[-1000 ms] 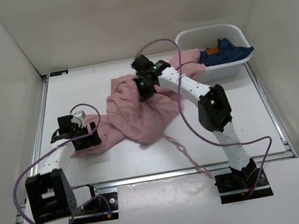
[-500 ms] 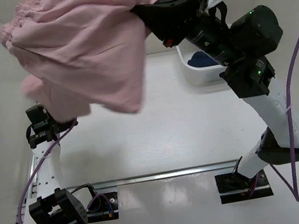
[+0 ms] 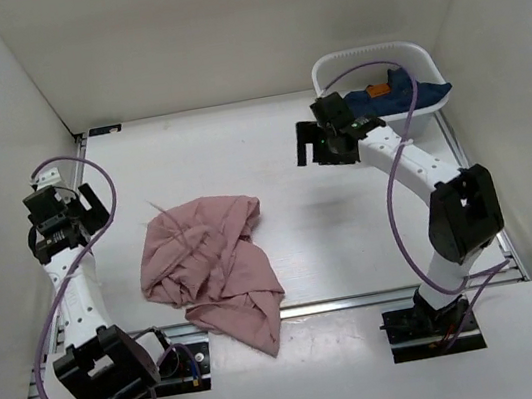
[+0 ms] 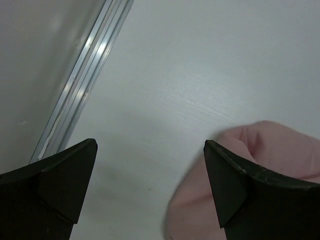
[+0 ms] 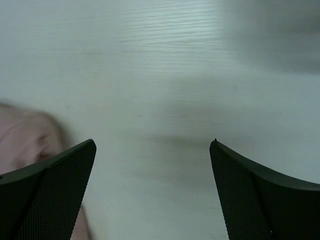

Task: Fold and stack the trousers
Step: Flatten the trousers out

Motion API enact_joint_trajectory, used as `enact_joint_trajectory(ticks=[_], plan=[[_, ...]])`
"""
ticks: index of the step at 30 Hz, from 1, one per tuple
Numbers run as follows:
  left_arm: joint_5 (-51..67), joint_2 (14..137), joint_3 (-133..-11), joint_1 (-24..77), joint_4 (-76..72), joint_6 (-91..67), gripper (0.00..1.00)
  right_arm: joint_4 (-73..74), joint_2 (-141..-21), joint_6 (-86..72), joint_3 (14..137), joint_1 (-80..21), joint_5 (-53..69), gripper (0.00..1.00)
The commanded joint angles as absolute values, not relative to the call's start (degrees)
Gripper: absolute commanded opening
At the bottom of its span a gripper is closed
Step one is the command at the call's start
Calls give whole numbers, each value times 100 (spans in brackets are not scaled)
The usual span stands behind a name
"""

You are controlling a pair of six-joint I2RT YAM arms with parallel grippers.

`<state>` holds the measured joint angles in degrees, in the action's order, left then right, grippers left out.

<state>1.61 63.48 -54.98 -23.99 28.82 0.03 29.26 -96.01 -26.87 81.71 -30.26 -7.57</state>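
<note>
The dusty-pink trousers point(image 3: 206, 265) lie in a crumpled heap on the near left of the table, one end drooping over the front rail point(image 3: 256, 328). My left gripper point(image 3: 64, 213) stands open by the left rail, left of the heap and apart from it. In the left wrist view the left gripper point(image 4: 150, 145) has bare table between its fingers and the trousers point(image 4: 280, 145) beyond the right finger. My right gripper point(image 3: 319, 149) hangs open just left of the basket, holding nothing. The right wrist view shows the right gripper point(image 5: 153, 144) over bare table, with a blurred edge of the trousers point(image 5: 25, 137) at the left.
A white basket point(image 3: 327, 73) stands at the back right with a dark navy garment point(image 3: 396, 95) draped inside and over its rim. Metal rails point(image 3: 75, 240) run along the table's left, right and front edges. White walls enclose the table.
The right gripper held the trousers high in the air; it has opened and dropped beside the basket, and the trousers have fallen into a heap near front left. The left arm swung to the left rail.
</note>
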Motion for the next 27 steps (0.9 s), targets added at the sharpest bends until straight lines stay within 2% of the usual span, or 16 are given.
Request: enact_joint_trajectory(ticks=[1, 3, 9, 14, 18, 19, 21, 22, 24, 25, 26, 27], plan=[[-220, 6565, -5414, -2479, 3050, 0, 100, 3478, -9482, -2078, 8919, -3135, -965, 99], [-159, 6565, -5475, -2479, 3111, 0, 100, 3717, -9737, -1707, 9419, -3505, -1037, 99], [-35, 6565, -5766, -2479, 3479, 0, 100, 3911, -10835, -677, 10273, -5270, 184, 99], [18, 6328, -5337, -2479, 3664, 0, 100, 4620, -12739, -1054, 11693, -5599, 721, 99], [18, 6214, -5142, -2479, 3797, 0, 100, 4598, -13166, -1169, 11875, -5651, 965, 99], [18, 6153, -5089, -2479, 3849, 0, 100, 4510, -13166, -1169, 11813, -5704, 1089, 96], [140, 6152, -5089, -2479, 3911, 0, 100, 4123, -12930, -1046, 11480, -5756, 1282, 84], [141, 6152, -5089, -2479, 3911, 0, 100, 4009, -12746, -1046, 11383, -5757, 1422, 58], [272, 6152, -5089, -2479, 3911, 0, 100, 3850, -12604, -993, 11250, -5757, 1424, 21], [272, 6152, -5089, -2479, 3911, 0, 100, 3850, -12551, -993, 11250, -5757, 1363, 6], [368, 6152, -5089, -2479, 3911, 0, 100, 3911, -12429, -993, 11320, -5705, 1249, 0], [482, 6205, -5089, -2479, 3911, 0, 100, 3911, -12341, -1054, 11425, -5565, 1004, 0]])
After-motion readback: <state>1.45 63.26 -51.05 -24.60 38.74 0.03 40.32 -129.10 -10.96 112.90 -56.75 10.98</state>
